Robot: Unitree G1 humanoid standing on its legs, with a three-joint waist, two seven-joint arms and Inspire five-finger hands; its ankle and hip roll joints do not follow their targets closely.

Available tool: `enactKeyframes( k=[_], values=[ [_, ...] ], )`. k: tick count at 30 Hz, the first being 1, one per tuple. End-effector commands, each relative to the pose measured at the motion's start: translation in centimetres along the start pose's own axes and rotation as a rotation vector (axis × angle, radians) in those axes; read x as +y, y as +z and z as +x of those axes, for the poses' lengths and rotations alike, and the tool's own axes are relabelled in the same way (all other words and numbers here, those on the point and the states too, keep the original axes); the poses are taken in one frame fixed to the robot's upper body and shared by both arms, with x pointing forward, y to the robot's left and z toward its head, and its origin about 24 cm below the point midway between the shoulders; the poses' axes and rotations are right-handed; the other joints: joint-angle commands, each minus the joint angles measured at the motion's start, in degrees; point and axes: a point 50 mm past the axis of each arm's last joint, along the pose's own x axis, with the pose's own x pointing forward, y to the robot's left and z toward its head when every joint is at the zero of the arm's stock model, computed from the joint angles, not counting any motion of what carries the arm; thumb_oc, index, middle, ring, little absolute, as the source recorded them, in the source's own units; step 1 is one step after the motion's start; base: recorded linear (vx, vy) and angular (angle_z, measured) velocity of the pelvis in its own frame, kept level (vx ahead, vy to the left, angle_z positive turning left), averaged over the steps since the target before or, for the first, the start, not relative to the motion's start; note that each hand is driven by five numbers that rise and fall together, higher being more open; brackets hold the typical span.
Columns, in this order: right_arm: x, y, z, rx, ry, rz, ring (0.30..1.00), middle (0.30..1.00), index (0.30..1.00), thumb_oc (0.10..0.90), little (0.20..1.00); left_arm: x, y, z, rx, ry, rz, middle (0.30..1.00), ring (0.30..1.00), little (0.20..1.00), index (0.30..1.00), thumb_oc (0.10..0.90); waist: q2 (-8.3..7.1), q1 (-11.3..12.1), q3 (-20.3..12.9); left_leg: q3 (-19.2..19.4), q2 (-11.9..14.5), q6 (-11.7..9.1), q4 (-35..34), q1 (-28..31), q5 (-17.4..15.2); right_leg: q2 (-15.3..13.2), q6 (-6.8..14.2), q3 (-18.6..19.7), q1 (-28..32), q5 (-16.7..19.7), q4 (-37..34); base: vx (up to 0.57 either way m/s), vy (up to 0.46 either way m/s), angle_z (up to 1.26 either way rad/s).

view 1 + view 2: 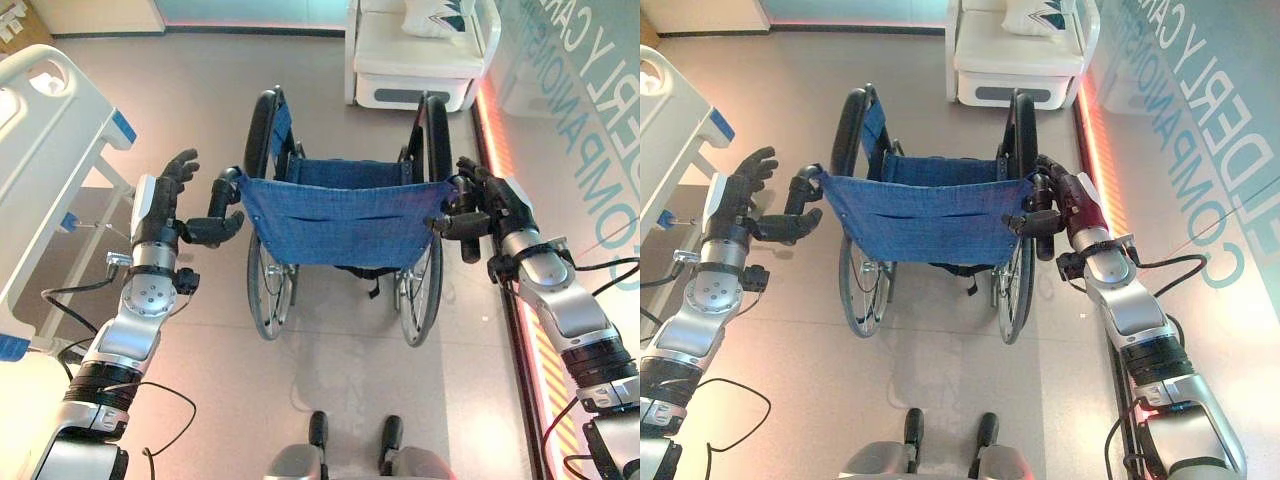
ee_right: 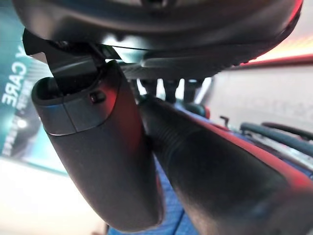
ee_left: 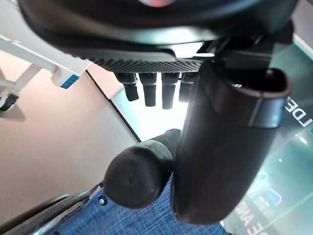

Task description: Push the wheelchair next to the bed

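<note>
A wheelchair (image 1: 340, 215) with a blue fabric back and black tyres stands in the middle of the floor, its back towards me. My left hand (image 1: 160, 205) is open just left of the left push handle (image 1: 224, 190), fingers straight and raised. Its thumb (image 3: 225, 147) reaches out beside the handle's rounded end (image 3: 139, 174). My right hand (image 1: 490, 205) is open at the right push handle (image 1: 468, 245), whose grip (image 2: 210, 161) lies against the palm beside the thumb (image 2: 107, 156). The white bed (image 1: 45, 150) with blue corner pieces stands at the left.
A white armchair (image 1: 415, 60) with a cushion stands at the back, just beyond the wheelchair. A glass wall with large lettering (image 1: 590, 130) and a red light strip (image 1: 495, 120) run along the right. Open floor lies between the wheelchair and the bed.
</note>
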Motion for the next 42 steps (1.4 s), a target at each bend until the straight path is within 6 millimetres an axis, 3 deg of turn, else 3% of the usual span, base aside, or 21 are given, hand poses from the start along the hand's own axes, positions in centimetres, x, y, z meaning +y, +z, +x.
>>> enactKeyframes(
  k=[1, 6, 10, 18, 25, 38, 42],
  values=[
    [-2.0, 0.0, 0.4, 0.056, -0.018, -0.143, 0.9, 0.9, 0.9, 0.8, 0.9, 5.5, 3.3, 2.4, -0.112, 0.198, 0.149, 0.9, 0.9, 0.9, 0.9, 0.8, -1.41, 0.74, -4.16, 0.47, -2.88, 1.32, 5.99, -4.07, -5.39, 0.27, 0.52, 3.05, -4.13, -3.48, 7.73, 0.0, 0.0, 0.0],
    [-2.8, 0.0, 0.7, 0.121, -0.042, -0.22, 0.9, 0.9, 0.9, 0.8, 0.9, 5.6, 2.7, 2.8, -0.019, 0.132, 0.134, 0.9, 0.9, 0.9, 0.9, 0.8, -1.48, 0.92, -3.62, 0.24, -2.88, 1.23, 6.03, -4.29, -5.31, 0.3, 0.59, 2.93, -4.21, -3.45, 7.75, -0.01, -0.003, 0.0],
    [-4.7, 0.6, 1.0, 0.172, -0.164, -0.327, 0.9, 0.9, 0.9, 0.8, 0.9, 5.1, 2.2, 3.5, 0.062, 0.064, 0.075, 0.9, 0.9, 0.9, 0.9, 0.8, -1.45, 0.84, -3.11, 0.34, -2.8, 1.32, 5.97, -4.36, -5.2, 0.38, 0.7, 2.95, -4.36, -3.45, 8.01, -0.03, -0.013, 0.02],
    [-7.4, 1.4, 1.6, 0.32, -0.306, -0.365, 0.9, 0.9, 0.9, 0.8, 0.9, 4.7, 1.1, 4.7, 0.209, 0.03, 0.117, 0.9, 0.9, 0.9, 0.9, 0.8, -1.52, 0.42, -2.31, 0.68, -2.89, 1.52, 6.49, -4.41, -5.6, 0.65, 0.73, 3.47, -4.53, -3.32, 8.2, 0.0, -0.004, 0.0],
    [-8.7, 1.1, 1.7, 0.436, -0.345, -0.384, 0.9, 0.9, 0.9, 0.8, 0.9, 5.3, -0.5, 5.1, 0.386, 0.006, 0.175, 0.9, 0.9, 0.9, 0.9, 0.8, -1.43, 0.13, -1.68, 1.14, -2.93, 1.54, 7.09, -4.94, -5.76, 0.75, 0.59, 3.81, -4.73, -3.21, 8.19, 0.0, 0.0, 0.0],
    [-10.1, 1.5, 2.2, 0.526, -0.337, -0.407, 0.9, 0.9, 0.9, 0.8, 0.9, 6.1, -0.9, 6.0, 0.589, -0.114, 0.306, 0.9, 0.9, 0.9, 0.9, 0.8, -1.7, -0.19, -0.99, 1.51, -2.77, 1.68, 7.53, -5.8, -5.97, 0.82, 0.6, 3.66, -5.44, -3.09, 8.55, 0.0, 0.0, 0.0],
    [-9.7, 1.8, 2.6, 0.536, -0.285, -0.404, 0.9, 0.9, 0.9, 0.8, 0.9, 6.0, -0.3, 6.5, 0.56, -0.129, 0.357, 0.9, 0.9, 0.9, 0.9, 0.8, -1.94, -0.37, -1.02, 1.61, -2.76, 1.63, 7.66, -5.94, -6.03, 0.75, 0.58, 3.6, -5.56, -3.02, 8.54, 0.0, 0.0, 0.0]
  ],
)
